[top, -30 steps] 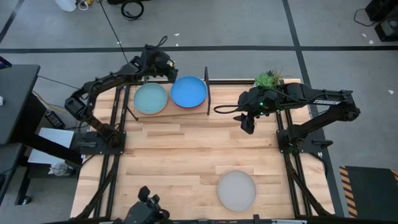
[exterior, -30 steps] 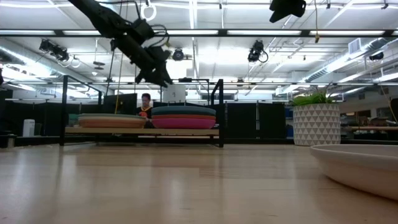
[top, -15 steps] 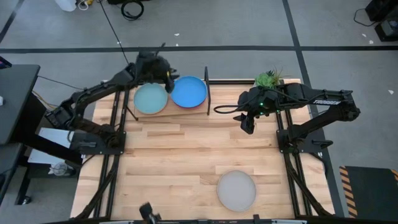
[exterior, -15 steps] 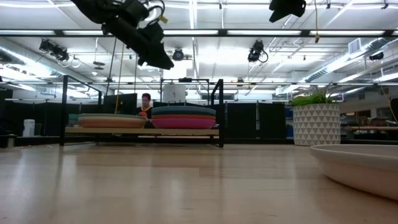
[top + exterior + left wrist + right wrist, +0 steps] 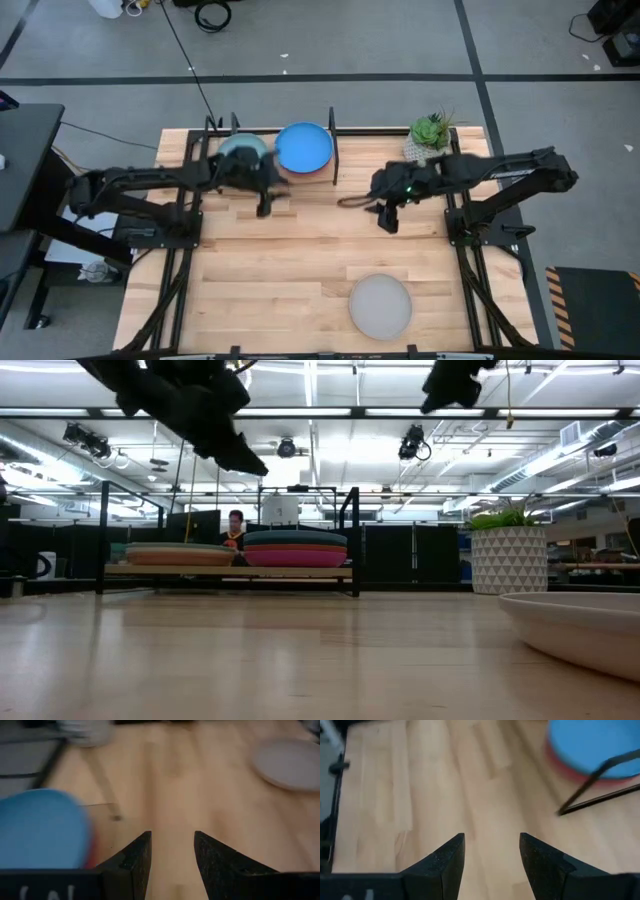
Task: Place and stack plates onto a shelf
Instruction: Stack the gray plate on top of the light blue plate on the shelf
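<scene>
The slatted wooden bench (image 5: 300, 260) stands in a workshop with a grey floor. At its far edge, the light wooden shelf with black posts (image 5: 332, 150) carries two stacks of round matte plates: the left topped by a pale teal plate (image 5: 240, 147), the right by a blue plate (image 5: 303, 147). One grey plate (image 5: 380, 305) remains at the near right, unstacked. The left gripper (image 5: 171, 851) hovers near the shelf, jaws released and empty. The right gripper (image 5: 490, 855) hovers mid-bench, likewise released.
</scene>
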